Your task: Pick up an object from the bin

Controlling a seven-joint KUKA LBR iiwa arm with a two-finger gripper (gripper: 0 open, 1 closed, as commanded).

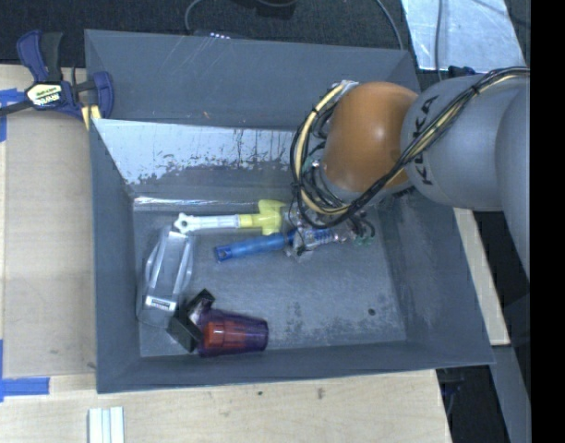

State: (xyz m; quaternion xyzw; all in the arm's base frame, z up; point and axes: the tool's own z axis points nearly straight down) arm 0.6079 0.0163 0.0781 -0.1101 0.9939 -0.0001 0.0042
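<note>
- The arm [476, 146] reaches in from the right, with an orange cover [366, 137] and looped cables at its wrist.
- The gripper [304, 238] is down near the floor of the grey bin [264, 72], at the right end of a blue tool [253, 246].
- A white and yellow tool [229, 221] lies just behind the blue one.
- A clear plastic packet [169, 268] lies to the left.
- A dark red cup [234, 334] lies on its side near the front wall, touching a black clip [190, 319].

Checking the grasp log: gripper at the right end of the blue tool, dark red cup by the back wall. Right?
No. The camera view shows the dark red cup by the front wall of the bin, left of centre, not the back. The gripper is at the right end of the blue tool.
</note>
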